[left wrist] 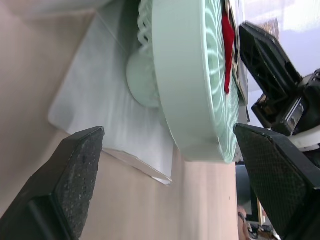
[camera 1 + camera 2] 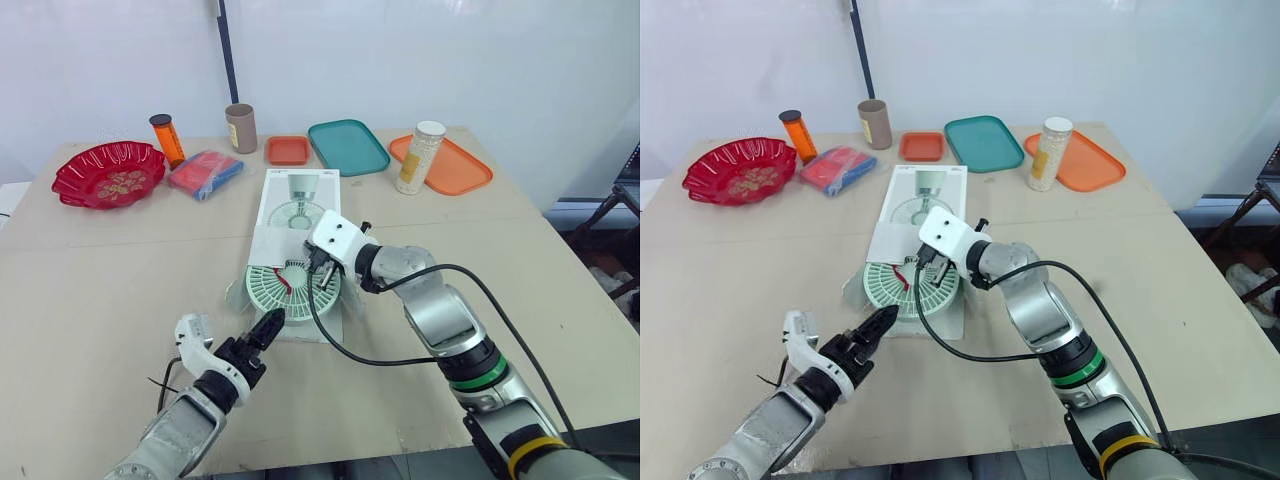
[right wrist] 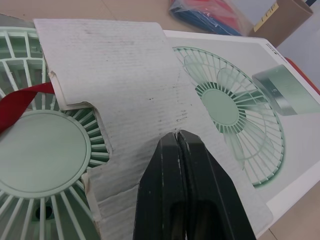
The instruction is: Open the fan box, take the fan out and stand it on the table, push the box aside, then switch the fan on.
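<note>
While the white flat cardboard fan box [image 2: 300,195] lies printed side up at mid bench [image 2: 100,270], its near end is open. The pale green round plastic fan [image 2: 290,292] lies flat at that end, grille up, not standing. A grey-white cardboard flap [image 3: 125,75] covers part of the grille, and a red strap [image 2: 283,281] crosses it.

Right hand [image 3: 176,136] is over the flap with its black fingers pressed together, tips at the flap surface; cannot tell if they pinch it. Left hand [image 2: 270,325] is low over the bench just beside the fan's near rim, fingers spread wide apart and gripping nothing.

Along the far side of the bench:
- red scalloped bowl [image 2: 108,172]
- orange pill bottle [image 2: 167,138]
- red and blue plastic packet [image 2: 205,173]
- brown cardboard tube [image 2: 240,127]
- small orange tray [image 2: 288,150]
- teal rectangular tray [image 2: 348,146]
- white-capped cylinder jar [image 2: 420,158], standing in front of the large orange tray [image 2: 465,170]
</note>
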Motion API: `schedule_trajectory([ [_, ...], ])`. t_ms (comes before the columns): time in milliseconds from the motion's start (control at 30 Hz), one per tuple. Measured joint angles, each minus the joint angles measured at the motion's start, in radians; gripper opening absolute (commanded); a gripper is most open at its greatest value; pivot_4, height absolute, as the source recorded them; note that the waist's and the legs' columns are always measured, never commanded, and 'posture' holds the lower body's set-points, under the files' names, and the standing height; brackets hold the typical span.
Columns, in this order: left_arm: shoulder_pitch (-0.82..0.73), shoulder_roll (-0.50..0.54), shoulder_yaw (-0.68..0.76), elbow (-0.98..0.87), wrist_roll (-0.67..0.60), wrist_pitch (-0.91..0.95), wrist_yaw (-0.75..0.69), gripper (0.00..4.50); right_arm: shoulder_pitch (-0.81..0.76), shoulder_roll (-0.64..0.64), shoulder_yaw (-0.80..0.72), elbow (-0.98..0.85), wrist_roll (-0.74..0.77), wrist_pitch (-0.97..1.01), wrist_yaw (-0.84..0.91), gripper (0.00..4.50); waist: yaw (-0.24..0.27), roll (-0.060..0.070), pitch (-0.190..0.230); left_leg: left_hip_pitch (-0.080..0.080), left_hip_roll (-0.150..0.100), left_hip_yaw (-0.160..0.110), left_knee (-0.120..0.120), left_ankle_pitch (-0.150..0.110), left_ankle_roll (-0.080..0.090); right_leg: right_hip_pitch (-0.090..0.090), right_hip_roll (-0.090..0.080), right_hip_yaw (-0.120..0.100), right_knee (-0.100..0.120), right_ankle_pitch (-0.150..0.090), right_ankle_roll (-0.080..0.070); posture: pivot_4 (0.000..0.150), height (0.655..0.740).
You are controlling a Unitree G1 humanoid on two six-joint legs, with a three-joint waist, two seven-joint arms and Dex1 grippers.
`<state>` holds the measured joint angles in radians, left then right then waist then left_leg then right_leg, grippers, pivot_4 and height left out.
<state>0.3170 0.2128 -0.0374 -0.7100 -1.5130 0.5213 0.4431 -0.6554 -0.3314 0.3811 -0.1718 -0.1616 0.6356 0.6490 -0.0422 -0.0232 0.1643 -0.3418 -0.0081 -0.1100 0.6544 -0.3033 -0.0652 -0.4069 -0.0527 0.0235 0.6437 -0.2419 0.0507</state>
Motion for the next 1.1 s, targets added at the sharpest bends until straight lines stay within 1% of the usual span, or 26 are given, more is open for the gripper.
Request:
schedule_trajectory([
  [233, -0.014, 0.044, 0.086, 0.041, -0.037, -0.015, -0.065, 4.41, 0.004, 0.000, 0.000, 0.002, -0.001, -0.011, -0.005, 0.00, 0.001, 0.001, 0.001, 0.000, 0.000, 0.000, 0.000, 0.000, 0.000, 0.000, 0.000, 0.000, 0.000, 0.000, 0.000, 0.150, 0.7255],
  [367, -0.087, 0.063, 0.111, 0.089, -0.058, -0.012, -0.097, 4.41, 0.005, 0.000, 0.000, 0.003, -0.001, -0.013, -0.006, 0.00, 0.002, 0.001, 0.001, 0.000, 0.000, 0.000, 0.000, 0.000, 0.000, 0.000, 0.000, -0.001, 0.000, 0.001, -0.001, 0.150, 0.7255],
  [433, -0.113, 0.068, 0.112, 0.107, -0.067, -0.006, -0.109, 4.41, 0.005, 0.000, 0.000, 0.003, -0.001, -0.015, -0.006, 0.00, 0.002, 0.001, 0.001, 0.000, 0.000, 0.000, 0.000, 0.000, 0.000, 0.000, 0.000, -0.001, 0.000, 0.003, -0.005, 0.150, 0.7255],
  [700, -0.163, 0.045, 0.086, 0.187, -0.087, 0.029, -0.148, 4.41, 0.007, 0.000, 0.002, 0.013, -0.002, -0.031, -0.017, 0.00, 0.004, 0.001, 0.001, 0.000, 0.000, -0.001, 0.000, 0.000, 0.000, 0.000, 0.000, -0.001, 0.000, 0.003, -0.005, 0.150, 0.7255],
  [1000, -0.211, 0.027, 0.079, 0.259, -0.046, 0.045, -0.168, 4.41, 0.007, 0.001, 0.002, 0.018, -0.002, -0.032, -0.019, 0.00, 0.004, 0.001, 0.001, 0.000, 0.000, -0.001, 0.000, 0.000, 0.000, 0.000, 0.000, -0.001, 0.000, 0.003, -0.005, 0.150, 0.7255],
  [1100, -0.222, 0.003, 0.086, 0.267, -0.039, 0.044, -0.166, 4.41, 0.007, 0.001, 0.002, 0.018, -0.002, -0.032, -0.019, 0.00, 0.004, 0.001, 0.001, 0.000, 0.000, -0.001, 0.000, 0.000, 0.000, 0.000, 0.000, -0.001, 0.000, 0.003, -0.005, 0.150, 0.7255],
])
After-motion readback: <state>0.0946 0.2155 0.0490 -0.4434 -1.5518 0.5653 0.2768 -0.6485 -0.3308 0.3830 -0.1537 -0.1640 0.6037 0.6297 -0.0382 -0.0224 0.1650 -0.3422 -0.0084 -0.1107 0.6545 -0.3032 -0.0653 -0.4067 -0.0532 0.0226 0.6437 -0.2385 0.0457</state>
